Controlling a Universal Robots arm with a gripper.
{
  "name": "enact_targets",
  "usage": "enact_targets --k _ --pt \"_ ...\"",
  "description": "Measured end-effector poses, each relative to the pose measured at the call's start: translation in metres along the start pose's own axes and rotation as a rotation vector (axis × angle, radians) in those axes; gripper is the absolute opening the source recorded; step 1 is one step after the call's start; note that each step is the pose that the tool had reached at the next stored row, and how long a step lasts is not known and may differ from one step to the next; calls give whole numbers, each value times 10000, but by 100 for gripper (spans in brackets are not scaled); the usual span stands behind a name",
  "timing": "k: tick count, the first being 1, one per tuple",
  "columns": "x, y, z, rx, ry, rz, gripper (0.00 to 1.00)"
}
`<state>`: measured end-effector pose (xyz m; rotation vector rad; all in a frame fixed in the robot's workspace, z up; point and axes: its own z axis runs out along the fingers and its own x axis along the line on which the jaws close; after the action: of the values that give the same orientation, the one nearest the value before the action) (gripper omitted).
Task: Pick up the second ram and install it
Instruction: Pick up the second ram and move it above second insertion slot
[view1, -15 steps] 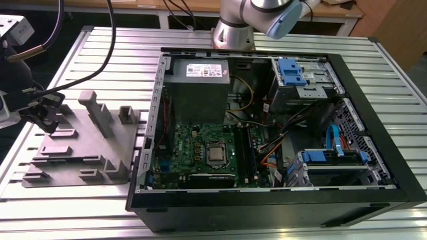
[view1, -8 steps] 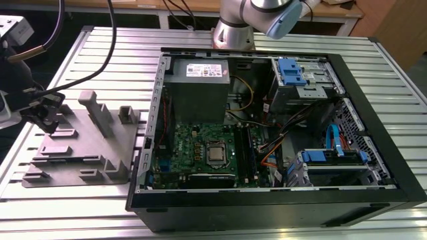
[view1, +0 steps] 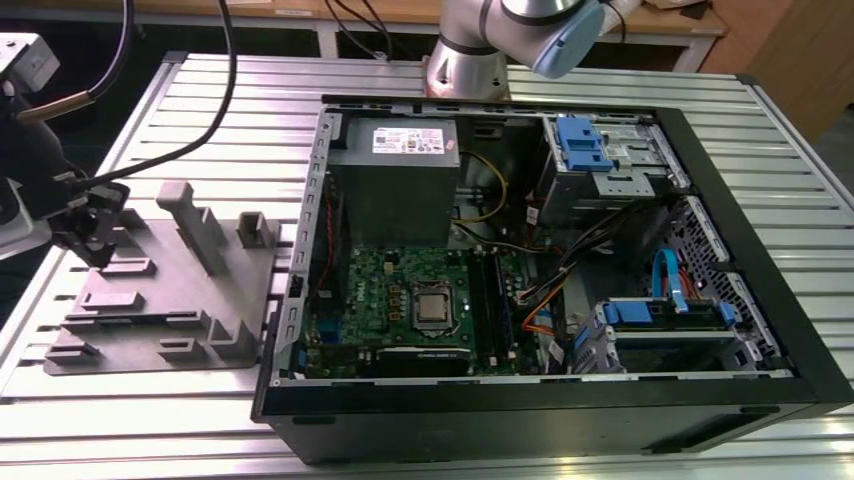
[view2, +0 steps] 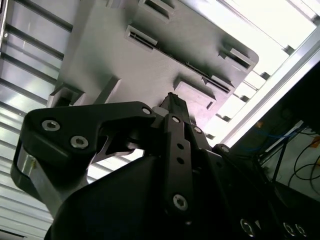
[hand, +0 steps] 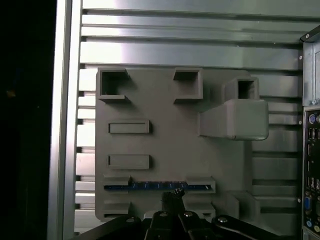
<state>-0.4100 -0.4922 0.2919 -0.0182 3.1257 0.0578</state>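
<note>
Over the grey tray (hand: 175, 140), your fingers (hand: 171, 198) sit pinched narrow just beside the second ram (hand: 150, 186), edgewise in its slot. Likely light, stiff and fragile, so grip mid-board by the edges.

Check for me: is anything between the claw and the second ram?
Nothing visible. In the first wrist view the claw sits close to the second ram, a blue strip lying in a slot of the grey tray, with nothing between them.
</note>
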Motion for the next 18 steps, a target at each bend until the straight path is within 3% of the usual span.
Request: enact_targets --k 3,10,18 --pt "3 0 1 -3 9 -251 7" --pt "4 0 1 -5 14 -365 7" --pt "4 0 3 -26 60 -1648 7"
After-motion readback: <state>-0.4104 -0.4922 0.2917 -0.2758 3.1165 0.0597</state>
